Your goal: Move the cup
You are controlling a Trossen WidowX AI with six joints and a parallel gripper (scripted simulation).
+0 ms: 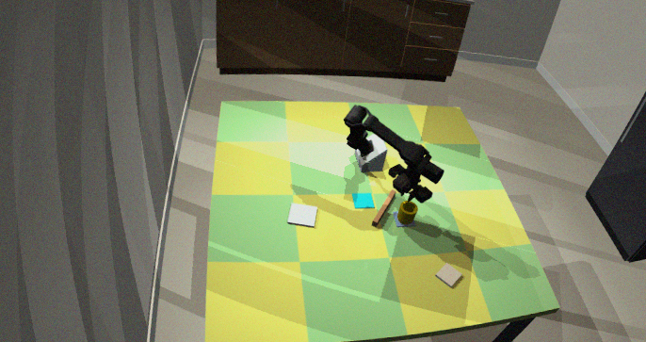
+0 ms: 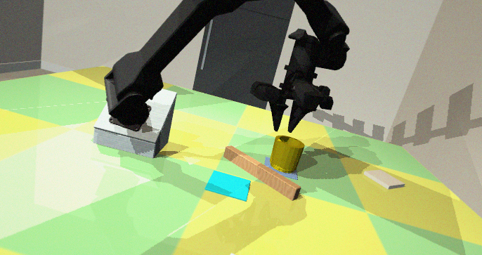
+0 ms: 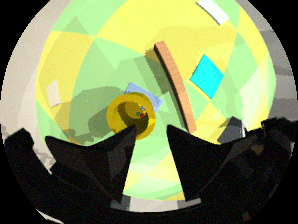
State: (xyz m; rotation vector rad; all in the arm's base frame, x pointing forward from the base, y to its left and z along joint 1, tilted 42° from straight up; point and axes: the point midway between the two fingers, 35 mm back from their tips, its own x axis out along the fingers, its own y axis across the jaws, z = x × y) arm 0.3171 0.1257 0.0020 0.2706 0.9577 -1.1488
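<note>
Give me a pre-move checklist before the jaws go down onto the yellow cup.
1. Gripper above the cup, not touching: ok.
2. Jaws holding nothing, partly closed: ok, though whether the gap suits the intended grip: cannot tell.
3. Cup upright on its blue-grey pad: ok.
4. Marbles inside the cup: ok.
5. Wooden bar lies close beside the cup, toward the cyan pad; it will need lifting over: not ok.
6. Cyan pad unoccupied: ok.
</note>
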